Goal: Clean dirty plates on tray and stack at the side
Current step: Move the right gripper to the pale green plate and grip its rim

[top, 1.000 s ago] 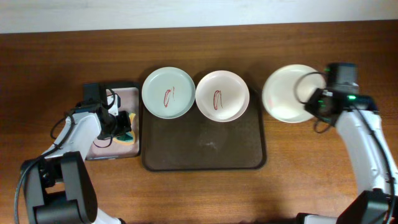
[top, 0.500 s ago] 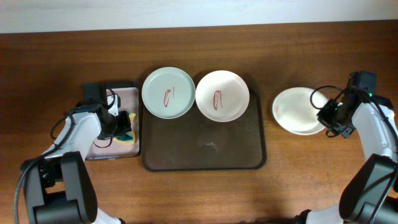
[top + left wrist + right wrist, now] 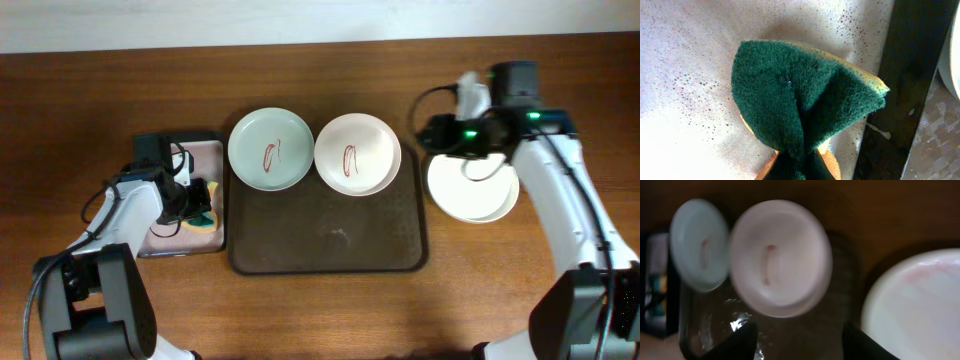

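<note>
My right wrist view is blurred and cuts off the third white plate (image 3: 920, 310) at the frame edge, and overhead my right arm covers that plate's far rim. The left wrist and overhead views show the left end effector (image 3: 197, 203) pinching the folded green sponge (image 3: 805, 110) over the small pink tray (image 3: 685, 75), and only the right wrist view shows the right end effector (image 3: 802, 342) spread with nothing between its fingers. Overhead, the right one hangs over the brown tray's (image 3: 330, 245) right edge; the green plate (image 3: 271, 149) and smeared white plate (image 3: 357, 153) sit side by side at the tray's far edge, and the third plate lies on the counter (image 3: 320, 310) just beside the tray.
</note>
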